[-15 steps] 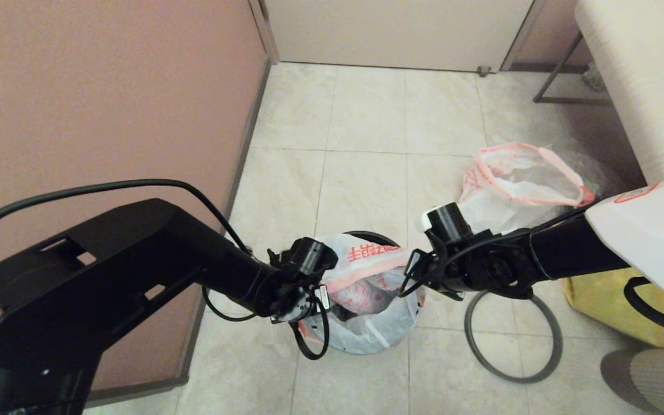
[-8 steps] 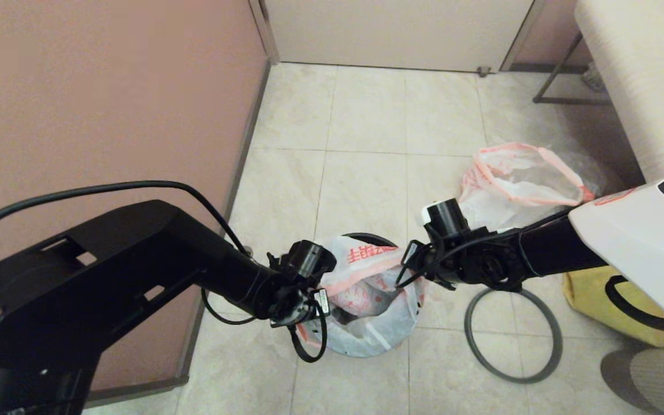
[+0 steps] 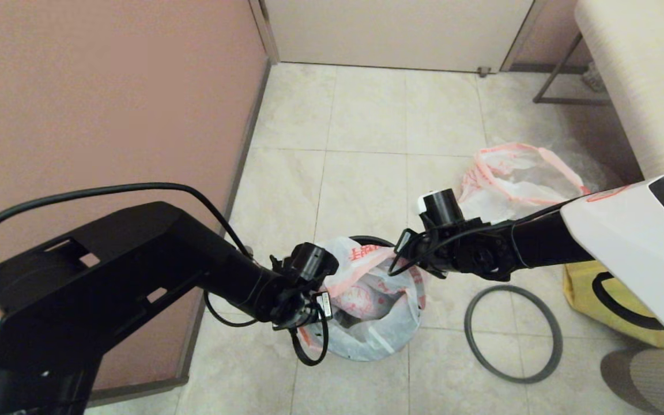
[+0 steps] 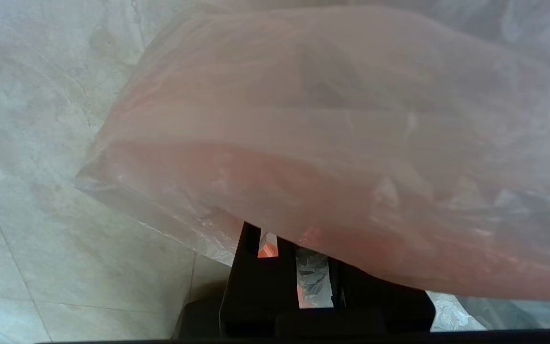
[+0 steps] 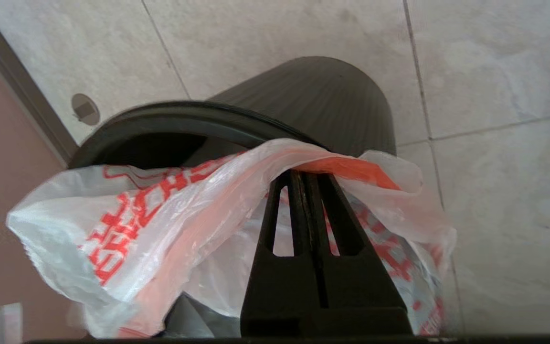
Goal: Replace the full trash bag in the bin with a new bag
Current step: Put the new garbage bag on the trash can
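Down on the tiled floor in the head view, the black bin is standing between the two arms, with the new bag draped in and over its mouth: thin white film, pink-red rim, red printing, sagging limply over the near side. The left gripper is sitting at the bag's left edge and the right gripper at its right edge. Compared with a second ago, the right arm is sitting a little higher and farther back, the bag's right rim is pulled up with it, and the printed flap is lying lower. The full trash bag is resting well apart on the floor to the right, mouth open, with the grey hoop lying flat near the bin and a yellow bag beside that.

In the left wrist view, the bag's pink-tinted film is billowing across the gripper, whose black fingers are standing nearly together with a strip of film pinched in the narrow gap.

In the right wrist view, the right gripper's fingers are pressed fully together, with the bag's orange-red rim clamped at their tips, just beside the bin's ribbed wall. Inside the bin only bag film is showing.
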